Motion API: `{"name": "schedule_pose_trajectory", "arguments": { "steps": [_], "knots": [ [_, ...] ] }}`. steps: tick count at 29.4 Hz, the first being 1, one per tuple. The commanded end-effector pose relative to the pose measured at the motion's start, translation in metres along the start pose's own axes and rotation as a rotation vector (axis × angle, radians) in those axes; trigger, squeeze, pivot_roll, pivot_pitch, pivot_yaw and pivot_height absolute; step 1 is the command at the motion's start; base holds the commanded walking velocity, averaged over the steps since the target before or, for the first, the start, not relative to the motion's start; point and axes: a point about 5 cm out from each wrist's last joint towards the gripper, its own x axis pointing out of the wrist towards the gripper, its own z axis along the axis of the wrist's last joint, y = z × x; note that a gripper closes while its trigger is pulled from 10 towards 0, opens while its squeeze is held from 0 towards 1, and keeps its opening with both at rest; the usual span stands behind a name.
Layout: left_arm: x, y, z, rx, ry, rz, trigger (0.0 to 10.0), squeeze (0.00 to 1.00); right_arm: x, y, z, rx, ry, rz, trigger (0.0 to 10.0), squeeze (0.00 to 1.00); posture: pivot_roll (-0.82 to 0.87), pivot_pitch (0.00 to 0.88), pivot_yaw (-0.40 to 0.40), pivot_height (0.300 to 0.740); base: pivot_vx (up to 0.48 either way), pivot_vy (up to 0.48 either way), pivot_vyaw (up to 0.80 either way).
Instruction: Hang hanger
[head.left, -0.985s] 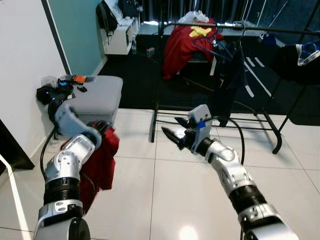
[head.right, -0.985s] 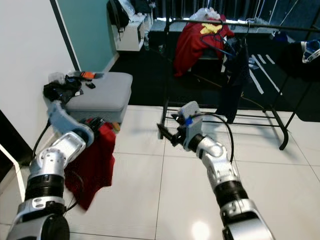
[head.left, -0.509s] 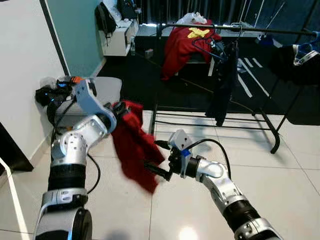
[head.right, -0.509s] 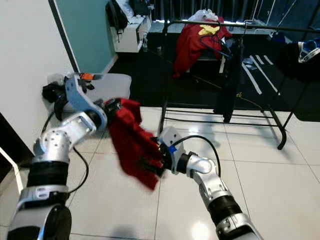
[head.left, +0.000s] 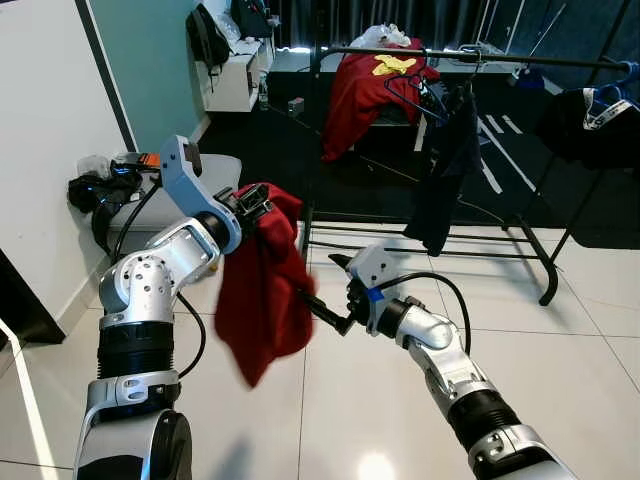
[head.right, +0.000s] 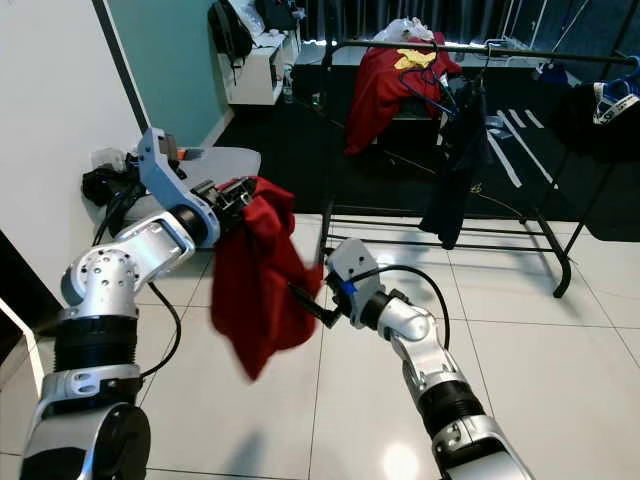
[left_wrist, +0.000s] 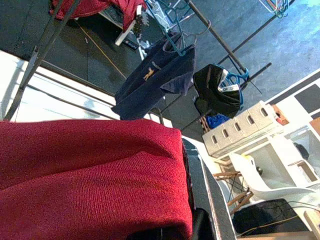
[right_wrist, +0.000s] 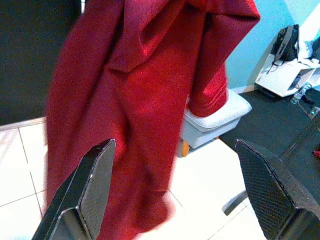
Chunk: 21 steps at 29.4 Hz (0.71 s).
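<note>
Here the left tool (head.left: 252, 205) is clamped on a red garment (head.left: 262, 290) hanging at left-centre; just right, the right tool (head.left: 325, 300), fingers apart, faces it. Far right stands the clothes rack (head.left: 480, 60).

Head stereo pair: high vantage, facing forward and down over both arms to tiled floor and the clothes rack (head.left: 470, 60) beyond. Right eye sits slightly offset; both share the whole scene.

Left wrist view: looks along the left gripper (head.left: 252, 205), very close on the red garment (left_wrist: 90, 175) at its fingers, rack and dark hanging shirt (left_wrist: 155, 80) far past.

Right wrist view: looks out between the spread fingers (right_wrist: 82, 192) of the right gripper (head.left: 325, 292), garment near ahead, grey ottoman (right_wrist: 212, 117) behind it. Garment is common to all four views.
</note>
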Motion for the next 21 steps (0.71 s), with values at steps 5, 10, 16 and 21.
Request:
{"name": "schedule_pose_trajectory", "arguments": {
  "steps": [5, 10, 16, 21],
  "knots": [
    [0.001, -0.010, 0.007, 0.048, -0.005, -0.027, 0.0, 0.00, 0.006, 0.000, 0.000, 0.004, 0.002, -0.021, 10.0, 0.00, 0.11, 0.040, 0.025, 0.740, 0.000, 0.000, 0.00],
    [0.000, -0.010, 0.007, 0.050, -0.001, -0.027, 0.0, 0.00, 0.010, 0.002, 0.001, -0.004, -0.007, -0.015, 10.0, 0.00, 0.11, 0.040, 0.025, 0.740, 0.000, 0.000, 0.00],
    [-0.001, -0.010, 0.006, 0.055, 0.004, -0.026, 0.0, 0.00, 0.016, 0.007, 0.005, 0.013, -0.028, 0.032, 10.0, 0.00, 0.11, 0.042, 0.024, 0.740, 0.000, 0.000, 0.00],
    [-0.001, -0.017, 0.006, 0.073, 0.008, -0.048, 0.0, 0.00, 0.022, 0.008, 0.009, 0.038, -0.041, 0.062, 10.0, 0.00, 0.11, 0.042, 0.026, 0.740, 0.000, 0.000, 0.00]
  ]
}}
